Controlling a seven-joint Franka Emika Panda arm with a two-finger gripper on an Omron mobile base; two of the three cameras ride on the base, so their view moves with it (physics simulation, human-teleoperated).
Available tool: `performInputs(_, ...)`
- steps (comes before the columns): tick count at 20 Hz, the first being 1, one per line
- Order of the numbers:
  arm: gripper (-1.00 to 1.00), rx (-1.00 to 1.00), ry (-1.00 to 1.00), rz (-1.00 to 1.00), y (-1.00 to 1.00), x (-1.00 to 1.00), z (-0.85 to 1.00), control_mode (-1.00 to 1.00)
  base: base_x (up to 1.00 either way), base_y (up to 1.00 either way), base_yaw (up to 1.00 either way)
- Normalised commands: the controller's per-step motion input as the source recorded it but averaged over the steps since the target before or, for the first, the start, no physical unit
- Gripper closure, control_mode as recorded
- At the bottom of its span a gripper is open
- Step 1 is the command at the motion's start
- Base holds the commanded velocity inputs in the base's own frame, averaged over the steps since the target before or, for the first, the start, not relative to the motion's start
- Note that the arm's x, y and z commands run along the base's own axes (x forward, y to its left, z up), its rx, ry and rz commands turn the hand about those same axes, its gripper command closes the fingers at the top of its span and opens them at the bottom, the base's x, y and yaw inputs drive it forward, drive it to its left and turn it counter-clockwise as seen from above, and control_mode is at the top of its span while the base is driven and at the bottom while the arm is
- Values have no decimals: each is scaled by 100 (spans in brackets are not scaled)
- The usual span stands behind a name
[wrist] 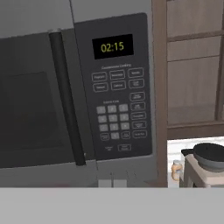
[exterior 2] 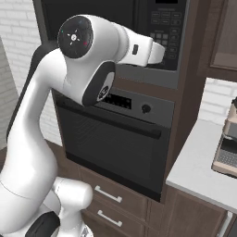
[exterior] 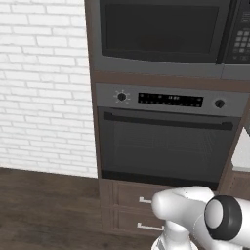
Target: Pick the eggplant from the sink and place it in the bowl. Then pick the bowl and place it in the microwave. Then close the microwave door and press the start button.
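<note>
The fingers are shut tight on nothing; their tips cannot be made out in the hand view, which looks straight at the microwave (wrist: 78,100). In the right base view the arm's hand end reaches up to the keypad (exterior 2: 163,32) at the microwave's right side. The microwave door (wrist: 30,100) is closed, flush with the front, its long vertical handle (wrist: 66,96) standing just left of the keypad (wrist: 118,94). The display (wrist: 112,47) above the buttons reads 02:15 in yellow. In the left base view the microwave (exterior: 161,34) sits in a brown cabinet column directly above the oven (exterior: 166,141), whose horizontal bar handle (exterior: 166,120) runs under a knob-and-display panel. Two drawers (exterior: 141,210) lie below the oven. Right of the column, a pale countertop (exterior 2: 199,166) carries a boxy appliance (exterior 2: 227,148) at its right edge. A white brick wall (exterior: 44,83) lies to the left of the column.
</note>
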Motion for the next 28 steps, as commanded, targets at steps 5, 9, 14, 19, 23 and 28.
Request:
performInputs(5, 100, 0, 0, 3, -7, 36, -7, -100, 0, 0, 0)
performInputs(9, 100, 0, 0, 5, -19, 24, 0, -100, 0, 0, 0)
performInputs(14, 100, 0, 0, 2, -19, 4, -1, -100, 0, 0, 0)
performInputs(19, 100, 0, 0, 1, -9, 1, -19, -100, 0, 0, 0)
performInputs(23, 100, 0, 0, 0, -1, 9, -22, -100, 0, 0, 0)
performInputs(28, 100, 0, 0, 0, -7, 18, -15, -100, 0, 0, 0)
